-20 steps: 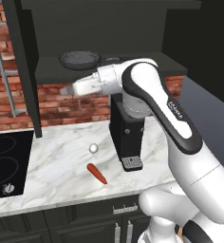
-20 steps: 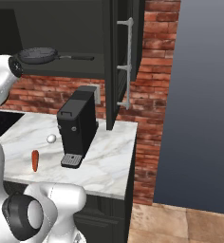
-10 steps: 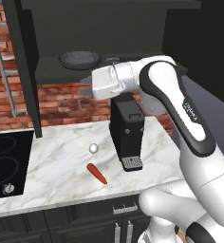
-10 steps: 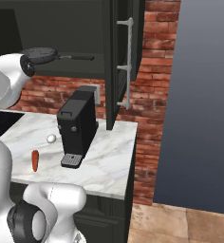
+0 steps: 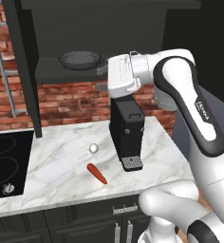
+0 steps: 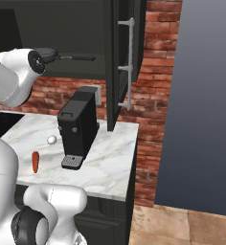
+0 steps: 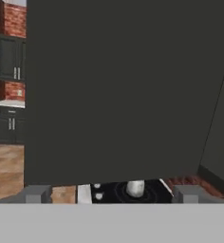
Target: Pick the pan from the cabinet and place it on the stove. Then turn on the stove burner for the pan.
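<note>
the cabinet [image 5: 47, 71] stands open, its shelf bare in front of the pan [image 5: 79, 59], so there is free room to come in from the front. the gripper [image 5: 102, 78] hangs just right of the pan, jaws wide apart. the open left door [image 5: 24, 71] walls off that side; the right door [image 6: 116, 62] juts out over the counter's end. below, a black coffee machine [image 5: 127, 134] stands tall under the shelf. a carrot [image 5: 97, 173] and an egg [image 5: 93, 148] lie low on the marble counter [image 5: 57, 166], and the way left to the stove [image 5: 4, 161] is open.
</note>
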